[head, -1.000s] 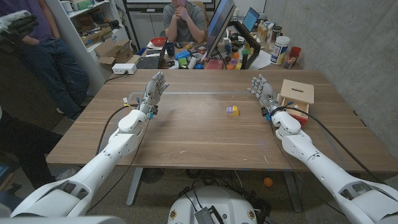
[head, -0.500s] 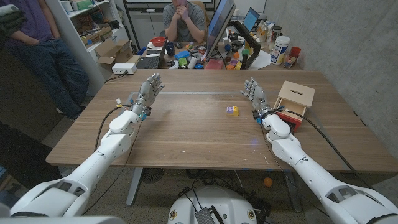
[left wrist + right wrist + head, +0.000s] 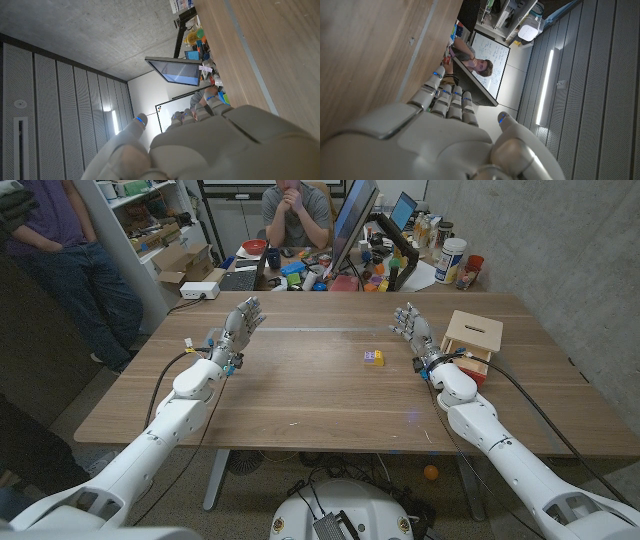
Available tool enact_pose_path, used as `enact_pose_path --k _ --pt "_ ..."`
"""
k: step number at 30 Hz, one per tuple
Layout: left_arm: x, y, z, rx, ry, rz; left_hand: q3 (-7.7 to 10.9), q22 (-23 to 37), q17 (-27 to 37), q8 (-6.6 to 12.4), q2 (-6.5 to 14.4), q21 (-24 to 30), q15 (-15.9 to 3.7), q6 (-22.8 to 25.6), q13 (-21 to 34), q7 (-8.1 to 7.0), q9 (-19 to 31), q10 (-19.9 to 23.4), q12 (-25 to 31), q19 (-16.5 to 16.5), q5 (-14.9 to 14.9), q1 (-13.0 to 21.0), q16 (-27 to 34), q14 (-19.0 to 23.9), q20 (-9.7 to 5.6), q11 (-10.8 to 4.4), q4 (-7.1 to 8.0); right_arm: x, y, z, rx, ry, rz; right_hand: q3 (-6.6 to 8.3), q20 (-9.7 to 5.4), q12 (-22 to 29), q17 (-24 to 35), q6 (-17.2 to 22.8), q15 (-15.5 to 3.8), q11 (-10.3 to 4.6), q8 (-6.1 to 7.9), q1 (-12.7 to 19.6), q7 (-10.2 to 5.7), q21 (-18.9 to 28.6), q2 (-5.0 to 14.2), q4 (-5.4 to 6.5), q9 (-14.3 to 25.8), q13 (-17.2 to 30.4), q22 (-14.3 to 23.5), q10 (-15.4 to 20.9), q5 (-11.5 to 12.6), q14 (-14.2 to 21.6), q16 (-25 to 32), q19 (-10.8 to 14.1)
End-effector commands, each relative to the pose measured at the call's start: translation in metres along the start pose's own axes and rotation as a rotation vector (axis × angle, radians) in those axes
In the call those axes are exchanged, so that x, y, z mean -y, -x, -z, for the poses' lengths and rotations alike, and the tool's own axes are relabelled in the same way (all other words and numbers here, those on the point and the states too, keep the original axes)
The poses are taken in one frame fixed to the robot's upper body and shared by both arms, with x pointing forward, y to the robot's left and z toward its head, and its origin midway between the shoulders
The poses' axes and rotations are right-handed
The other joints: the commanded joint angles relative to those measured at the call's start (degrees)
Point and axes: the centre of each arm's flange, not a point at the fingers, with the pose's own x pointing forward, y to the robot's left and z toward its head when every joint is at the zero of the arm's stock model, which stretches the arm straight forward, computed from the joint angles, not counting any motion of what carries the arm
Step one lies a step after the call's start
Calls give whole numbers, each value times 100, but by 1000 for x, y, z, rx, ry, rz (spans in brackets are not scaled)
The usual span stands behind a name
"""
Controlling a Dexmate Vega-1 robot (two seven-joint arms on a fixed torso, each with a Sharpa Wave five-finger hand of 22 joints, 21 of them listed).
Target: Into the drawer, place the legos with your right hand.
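Behind the wooden table (image 3: 300, 395) stood a cluttered desk with a monitor (image 3: 352, 220), a person seated at it and another person standing at the upper left of the frame. On the table, right of center, lay the legos (image 3: 373, 357), a small purple and yellow cluster, untouched and well apart from both hands. At the right of the frame stood the small wooden drawer box (image 3: 476, 335); its drawer was pulled out, though the arm hid part of its front.

The right hand (image 3: 412, 328) hovered between the legos and the drawer box, fingers spread and pointing away from the robot, holding nothing. The left hand (image 3: 240, 325) was raised at the left of the frame, also spread and empty.

Judging by this, the task had hardly begun: nothing had been grasped and nothing lay in the drawer as far as could be seen. What remained was reaching for the legos with the right hand, picking them up, carrying them to the drawer and dropping them in.
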Motion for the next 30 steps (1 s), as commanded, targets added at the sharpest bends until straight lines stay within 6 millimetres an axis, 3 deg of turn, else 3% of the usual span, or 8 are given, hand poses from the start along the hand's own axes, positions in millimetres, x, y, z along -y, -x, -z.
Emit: enact_pose_path --k 1,14,30 --pt "11 16 -1 -12 -9 -32 36 12 18 37 656 16 25 13 6 -2 6 -33 19 -28 36 10 16 -27 29 15 2 14 -1 -25 1 74 -32 -21 13 24 -1 51 -41 -8 10 63 -24 18 251 -22 24 18 12 68 52 62 6 64" --pt "8 22 -5 -6 -16 -44 33 13 19 34 657 12 20 14 6 10 6 -34 18 -25 38 9 16 -25 38 30 4 17 3 -40 15 124 -30 -9 6 16 -11 79 -59 -16 0 95 -27 20 255 -45 24 18 12 115 63 115 -2 108" --pt "0 29 -3 -6 -16 -47 25 15 20 33 652 10 23 15 6 13 7 -32 18 -17 39 5 16 -24 40 28 7 5 5 -67 62 229 -35 3 13 3 -22 93 -50 -10 -13 131 -22 26 245 -74 24 17 12 139 72 179 -4 160"
